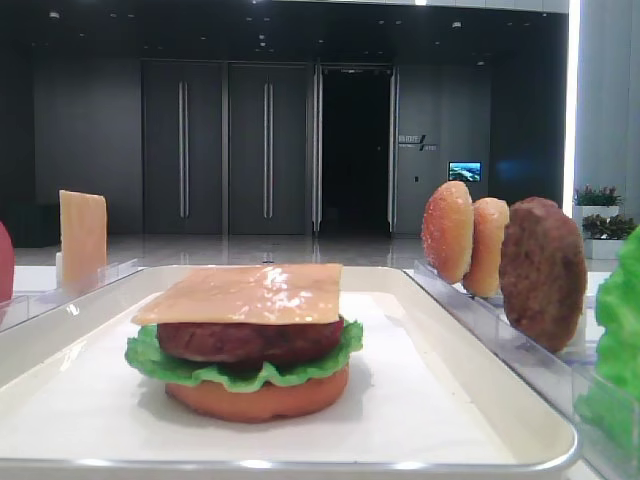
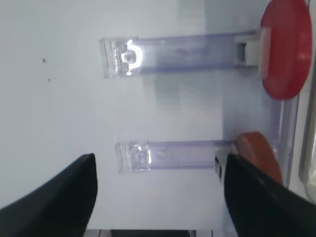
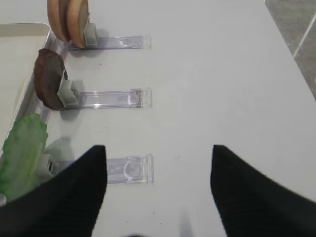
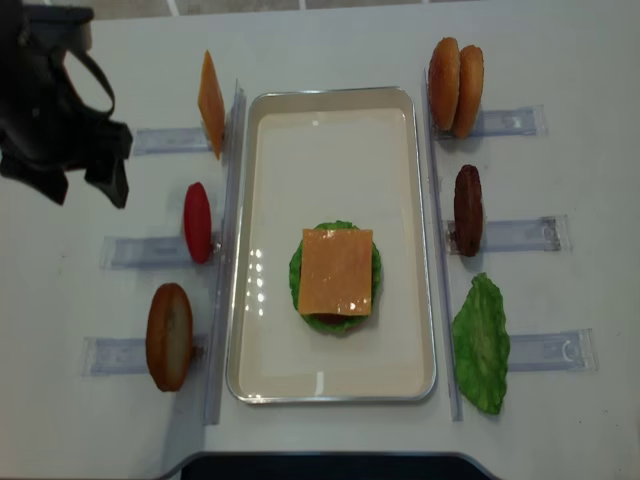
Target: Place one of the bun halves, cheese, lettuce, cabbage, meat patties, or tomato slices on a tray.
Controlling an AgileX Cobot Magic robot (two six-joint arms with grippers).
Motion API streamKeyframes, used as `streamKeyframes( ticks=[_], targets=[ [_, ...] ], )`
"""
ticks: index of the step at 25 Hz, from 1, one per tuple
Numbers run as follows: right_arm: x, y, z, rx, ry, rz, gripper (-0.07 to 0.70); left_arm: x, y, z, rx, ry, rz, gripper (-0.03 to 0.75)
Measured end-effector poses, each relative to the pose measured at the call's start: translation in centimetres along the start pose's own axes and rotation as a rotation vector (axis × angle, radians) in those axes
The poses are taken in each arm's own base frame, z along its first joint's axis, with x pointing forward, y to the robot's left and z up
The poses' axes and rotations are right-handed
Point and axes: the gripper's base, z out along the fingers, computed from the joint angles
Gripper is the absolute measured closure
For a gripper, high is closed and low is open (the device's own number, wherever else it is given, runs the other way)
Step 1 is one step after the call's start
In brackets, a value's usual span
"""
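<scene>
Looks like between picks right now. Pale orange glossy square cheese slice [image 4: 335, 271] already sitting on the stack in the cream-white rimmed tray [image 4: 330, 110], well right of the left gripper [image 4: 88, 180]. Left fingers [image 2: 59, 197] spread wide, nothing between them, just a clear plastic rack [image 2: 168, 155] on the table ahead. Right gripper [image 3: 158, 192] fingers spread too, empty. Next probably a speckled golden bun half [image 4: 170, 336], so needs lining up around its edge.

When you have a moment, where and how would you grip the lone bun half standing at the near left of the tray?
Likely by its two broad faces. The bun half stands on edge in its clear rack, rim up, so the left gripper would best come from above and close across its thickness, away from the tray.
</scene>
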Motion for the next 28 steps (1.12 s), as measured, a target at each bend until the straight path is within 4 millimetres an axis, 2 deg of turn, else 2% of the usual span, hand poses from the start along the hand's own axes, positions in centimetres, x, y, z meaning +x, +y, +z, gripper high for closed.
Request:
streamKeyframes(
  ticks=[7,11,19,23,28],
  targets=[
    [0.0,0.0,0.0,0.000,0.000,0.000,0.171,5.6,0.6,0.7,-0.050,0.040,0.024,0.107],
    [0.0,0.0,0.0,0.000,0.000,0.000,0.171,8.1,0.9,0.1,-0.057,0.005,0.022,0.111],
    [0.0,0.0,0.0,0.000,0.000,0.000,0.171,13.9,1.1,-2.2,-0.003,-0.170,-0.035,0.207],
    [0.0,0.0,0.0,0.000,0.000,0.000,0.171,17.3,1.2,-2.8,0.017,-0.280,-0.052,0.247],
    [0.0,0.0,0.0,0.000,0.000,0.000,0.171,20.6,1.4,-3.2,0.027,-0.432,-0.068,0.302]
  ],
)
